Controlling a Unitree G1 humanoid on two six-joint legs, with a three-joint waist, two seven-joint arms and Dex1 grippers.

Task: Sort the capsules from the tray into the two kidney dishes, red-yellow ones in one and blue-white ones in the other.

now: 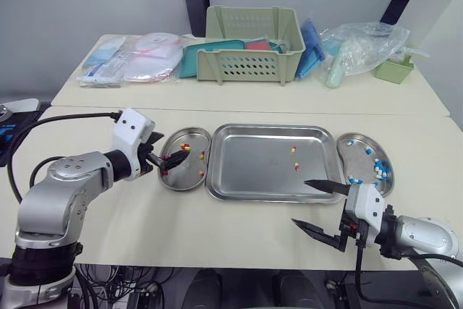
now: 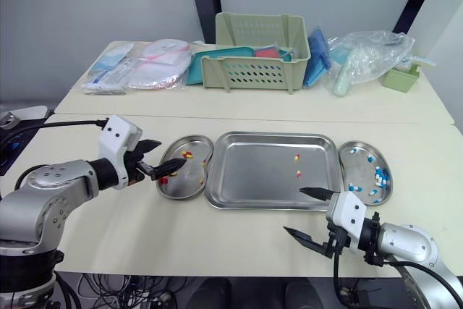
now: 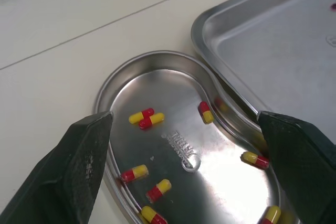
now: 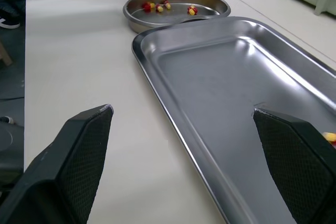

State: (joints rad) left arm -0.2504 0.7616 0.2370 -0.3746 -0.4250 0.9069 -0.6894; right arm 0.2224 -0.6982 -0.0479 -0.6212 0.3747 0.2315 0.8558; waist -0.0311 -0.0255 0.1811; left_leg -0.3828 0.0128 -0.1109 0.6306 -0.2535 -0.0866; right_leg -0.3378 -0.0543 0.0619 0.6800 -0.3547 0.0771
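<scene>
— Where do the pincers stand right now?

— The left pincer (image 1: 163,163) hangs over the left kidney dish (image 1: 184,167), on the side away from the tray. Its fingers are spread wide with nothing between them. The right pincer (image 1: 299,202) gapes as well, empty, low over the surface (image 1: 145,222) by the tray's front right corner, with one finger reaching over the tray's front rim

— And how far along is the sorting?

— Nearly finished, I'd say. Several red-yellow capsules (image 3: 147,118) lie in the left kidney dish, and a cluster of blue-white capsules (image 1: 380,170) sits in the right kidney dish (image 1: 360,166). The tray (image 1: 253,168) between the two dishes holds just two leftover capsules (image 1: 294,150), both red-yellow. They are right of its middle, apart from each other, one a little nearer the robot. I can spot no blue-white ones in the tray, so that colour looks done. Those two have to go left, and then it's over

— Which way do they lie?

— Flat on the steel, but they are too small from here for me to call their long axes. The ones already in the left dish lie flat at all angles, two of them pressed side by side. The tray's long axis runs left to right across the surface. The dishes run front to back at its short ends, and the left one turns its hollow side snug against the tray's rim
</scene>
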